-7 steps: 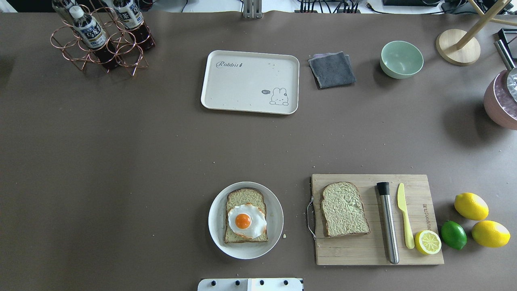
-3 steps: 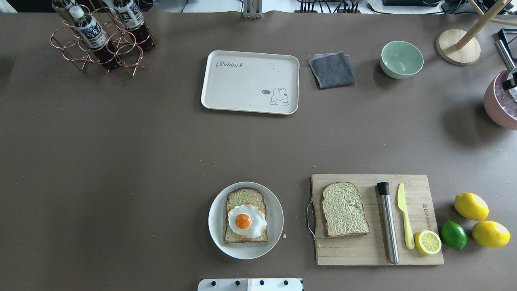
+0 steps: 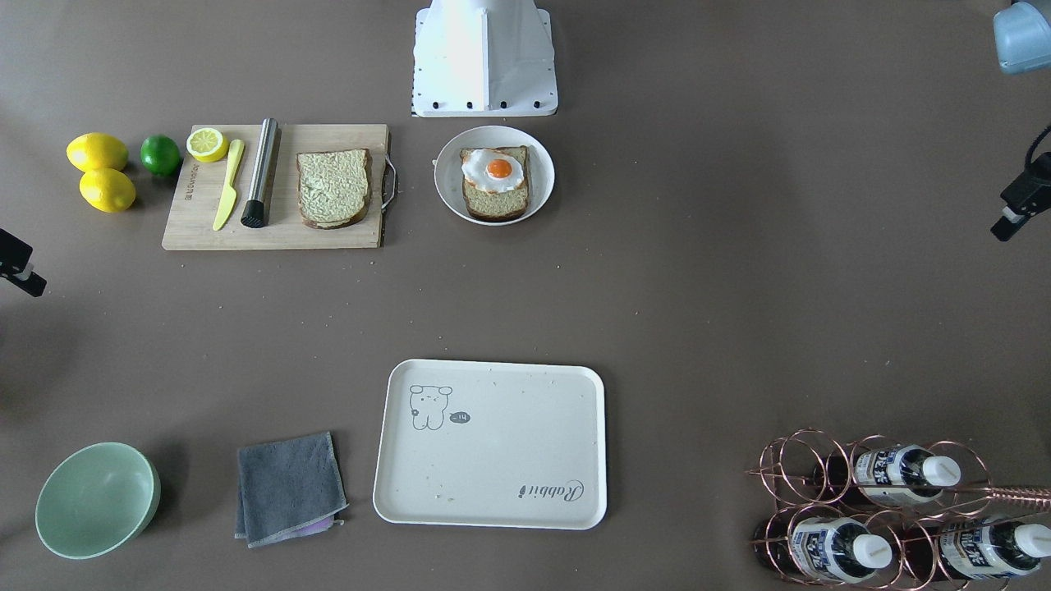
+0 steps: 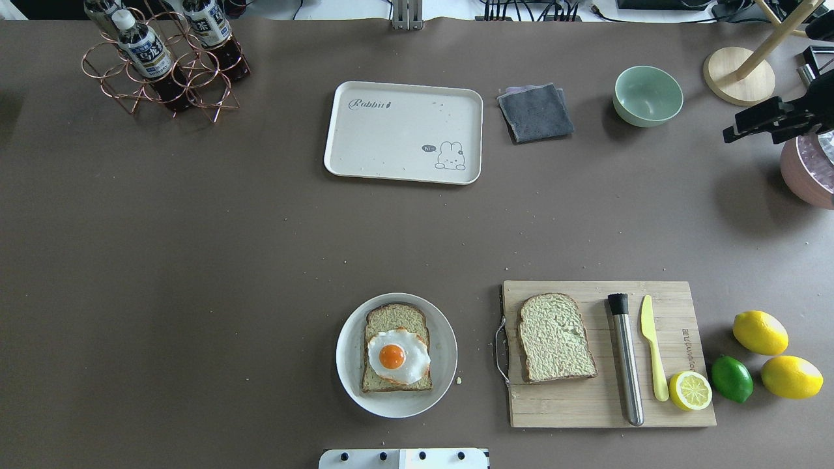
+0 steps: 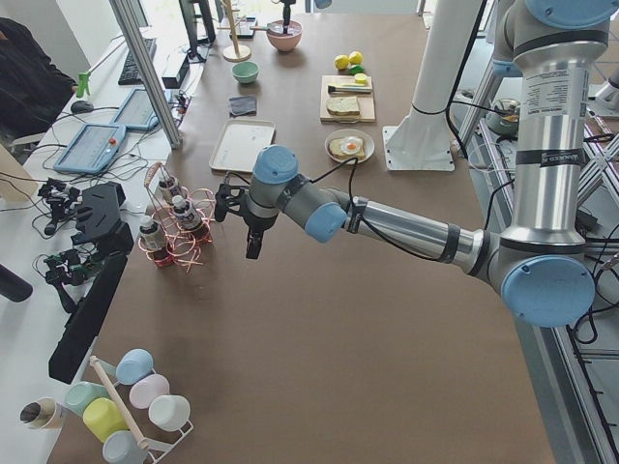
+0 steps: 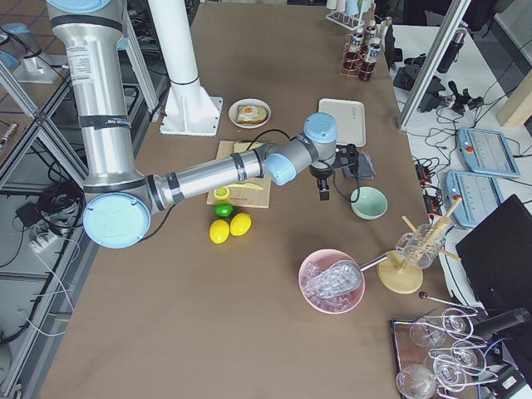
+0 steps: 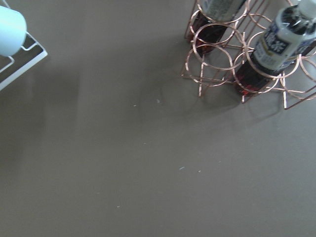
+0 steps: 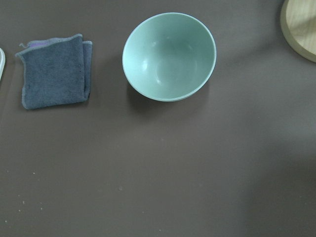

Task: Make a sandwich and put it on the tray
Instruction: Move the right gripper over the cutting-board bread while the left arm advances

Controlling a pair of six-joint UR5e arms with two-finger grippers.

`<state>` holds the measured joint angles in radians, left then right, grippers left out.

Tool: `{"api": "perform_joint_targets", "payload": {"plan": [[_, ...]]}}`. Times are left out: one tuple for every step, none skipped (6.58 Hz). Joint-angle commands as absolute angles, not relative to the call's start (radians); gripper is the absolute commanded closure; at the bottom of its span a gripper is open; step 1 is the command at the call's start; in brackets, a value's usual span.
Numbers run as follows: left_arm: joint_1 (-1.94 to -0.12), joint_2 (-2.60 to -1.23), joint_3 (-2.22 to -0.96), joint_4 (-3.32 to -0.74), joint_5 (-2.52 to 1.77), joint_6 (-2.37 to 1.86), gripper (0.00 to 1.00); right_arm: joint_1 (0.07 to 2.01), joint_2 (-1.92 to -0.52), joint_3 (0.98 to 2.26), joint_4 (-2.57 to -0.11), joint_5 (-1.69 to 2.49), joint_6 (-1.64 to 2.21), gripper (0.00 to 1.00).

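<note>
The right gripper [image 4: 749, 125] is just now pushing into the overhead view from its right edge. It is showing as a dark shape hanging above the brown table [image 4: 195, 260], near the pink bowl of ice [image 4: 805, 176]. Half a second ago only a sliver of it was showing there, and a second ago nothing. Its jaws are wide open, and nothing seems to be hanging from them. Its wrist camera is looking straight down on the pale green ceramic bowl [image 8: 169, 57] and the folded grey cloth [image 8: 54, 71]. The left gripper [image 3: 1003, 223] is hovering at the opposite end, beside the copper wire bottle rack [image 7: 217, 59], and its jaws are likewise wide open.

Further out, nothing on the table is shifting. One square brown-crusted bread slice [image 4: 394, 319] is lying on the round white plate [image 4: 343, 355], with the white fried egg with orange yolk [image 4: 397, 356] resting on top. The second bread slice [image 4: 555, 337] is lying flat on the wooden cutting board [image 4: 573, 407], near the plate. The flat cream-white rectangular tray [image 4: 391, 140] is sitting well apart from both, holding no food.

So the right arm is probably beginning its approach. The sandwich is lacking its top slice, and that slice on the board, on the right arm's side, is looking like the first target.
</note>
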<state>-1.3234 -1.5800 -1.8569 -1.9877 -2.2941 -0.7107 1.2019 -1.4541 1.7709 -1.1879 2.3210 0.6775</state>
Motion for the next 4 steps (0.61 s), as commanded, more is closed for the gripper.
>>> {"api": "perform_joint_targets", "payload": {"plan": [[-1.176, -1.632, -1.922, -2.022, -2.211, -0.949, 0.03, 1.08, -1.454, 1.81, -1.08, 2.243, 0.895, 0.0], [-1.12, -1.634, -1.96, -2.022, -2.197, -1.041, 0.03, 1.025, -1.465, 1.866, -1.08, 2.229, 0.992, 0.0], [-1.082, -1.635, -1.995, -2.022, -2.191, -1.084, 0.03, 0.964, -1.48, 1.922, -1.08, 2.226, 1.076, 0.0], [-1.028, -1.635, -2.003, -2.022, -2.137, -1.122, 0.03, 0.907, -1.497, 1.946, -1.08, 2.215, 1.084, 0.0]]}}
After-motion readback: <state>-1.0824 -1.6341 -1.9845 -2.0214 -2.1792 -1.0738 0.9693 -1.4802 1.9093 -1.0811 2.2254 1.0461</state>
